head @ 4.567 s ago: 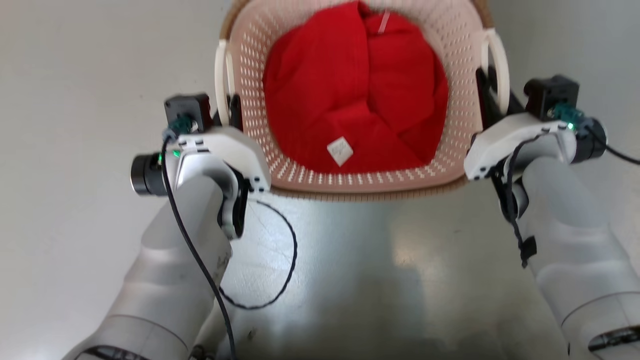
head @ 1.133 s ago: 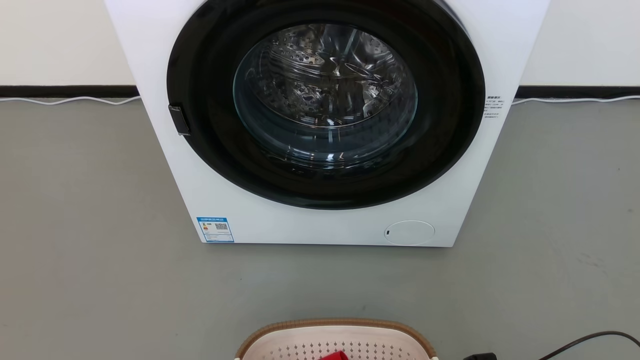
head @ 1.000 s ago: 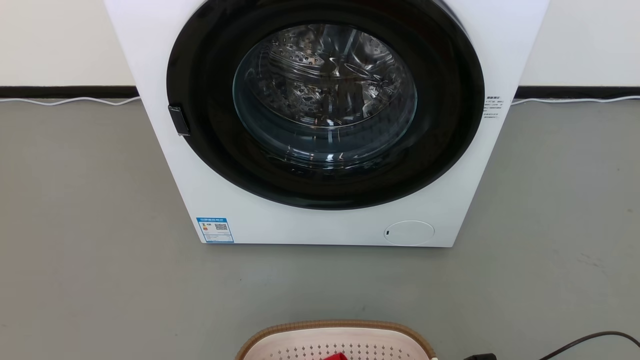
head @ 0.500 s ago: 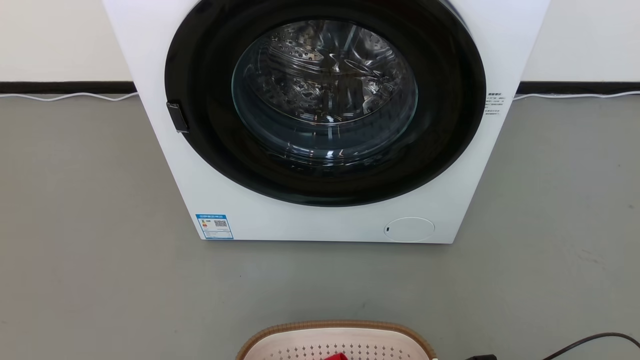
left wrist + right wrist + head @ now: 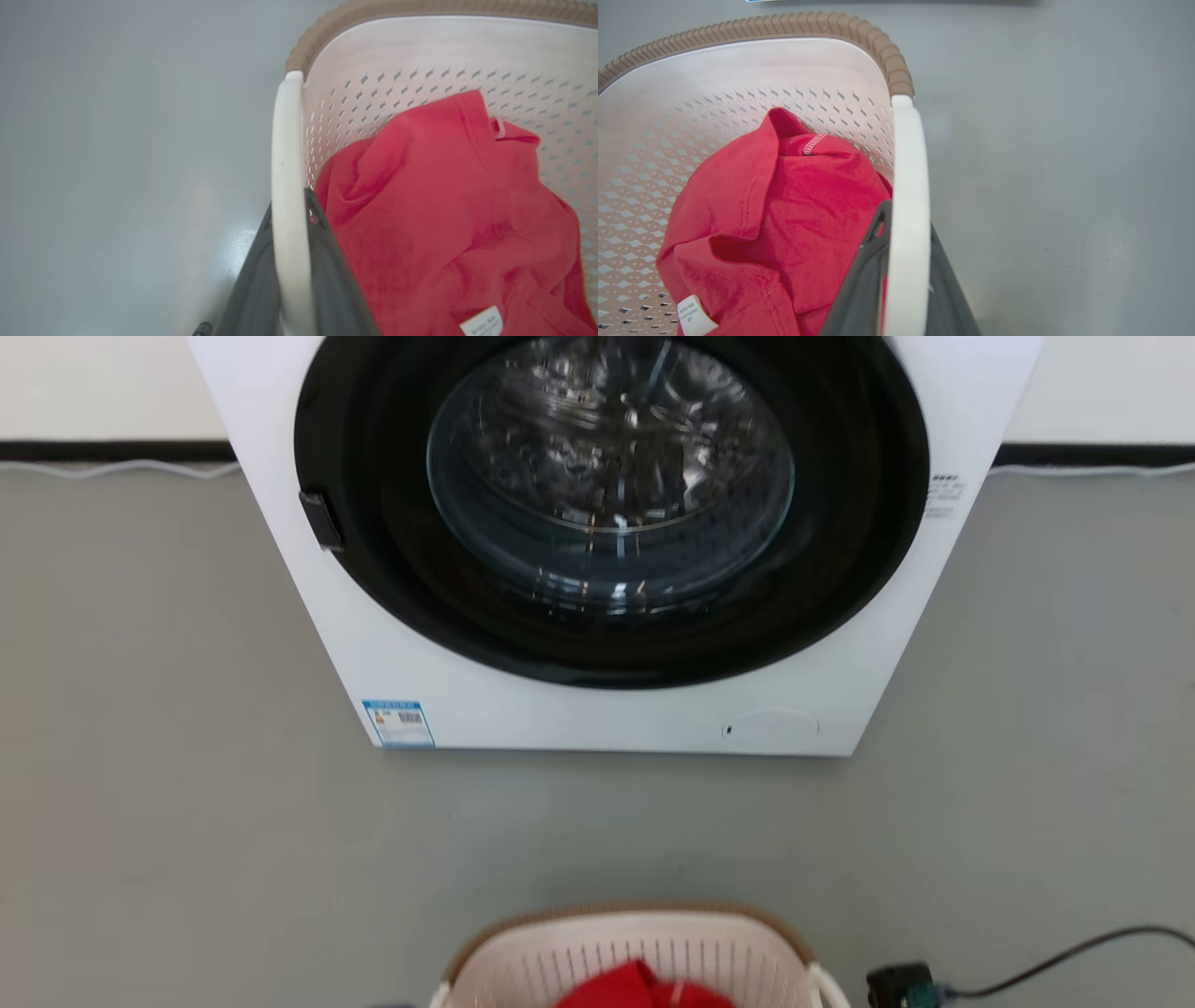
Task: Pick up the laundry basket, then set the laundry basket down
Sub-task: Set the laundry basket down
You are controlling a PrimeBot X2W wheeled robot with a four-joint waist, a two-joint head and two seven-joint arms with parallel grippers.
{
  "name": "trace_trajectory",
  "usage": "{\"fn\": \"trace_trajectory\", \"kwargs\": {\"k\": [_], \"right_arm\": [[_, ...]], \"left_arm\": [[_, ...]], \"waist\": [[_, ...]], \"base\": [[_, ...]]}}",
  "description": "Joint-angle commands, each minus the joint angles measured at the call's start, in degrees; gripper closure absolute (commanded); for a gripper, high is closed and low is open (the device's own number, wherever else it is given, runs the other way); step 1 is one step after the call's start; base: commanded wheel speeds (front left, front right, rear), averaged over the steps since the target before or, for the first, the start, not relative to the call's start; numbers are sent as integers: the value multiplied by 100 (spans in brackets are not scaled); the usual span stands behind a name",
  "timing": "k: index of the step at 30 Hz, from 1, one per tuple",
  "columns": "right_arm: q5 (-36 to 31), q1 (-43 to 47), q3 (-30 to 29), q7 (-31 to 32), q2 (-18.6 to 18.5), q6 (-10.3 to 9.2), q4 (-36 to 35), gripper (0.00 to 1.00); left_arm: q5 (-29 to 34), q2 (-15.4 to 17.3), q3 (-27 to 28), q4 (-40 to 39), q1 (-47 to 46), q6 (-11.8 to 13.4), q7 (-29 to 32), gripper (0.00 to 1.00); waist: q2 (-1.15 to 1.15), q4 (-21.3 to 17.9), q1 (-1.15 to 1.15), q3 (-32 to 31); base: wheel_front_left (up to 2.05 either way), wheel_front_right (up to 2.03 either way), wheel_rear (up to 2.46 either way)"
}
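My left pincer is clamped on the left handle of the basket; my right pincer is clamped on the right handle. A red garment lies inside; the basket is between my pincers, facing the washer across a strip of grey floor; whether it touches the floor I cannot tell.

Bare grey floor lies open between the cream perforated plastic basket with brown rim and the white front-loading washing machine, which blocks passage ahead.
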Motion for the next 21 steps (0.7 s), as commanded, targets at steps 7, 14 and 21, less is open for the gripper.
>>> {"fn": "trace_trajectory", "kwargs": {"k": [7,14,21], "right_arm": [[-74,-660,-12,-309,38,102,37,100],[-185,-1355,-180,-489,38,102,108,100],[-585,-2029,-587,-568,-56,102,125,100]], "left_arm": [[32,108,275,-263,-899,195,-86,100],[218,108,536,-454,-1563,303,-86,100],[481,108,884,-656,-2214,366,-86,100]], "waist": [[0,49,0,632],[0,110,0,1363],[0,161,0,2166]], "base": [[0,0,0],[0,0,0],[0,0,0]]}}
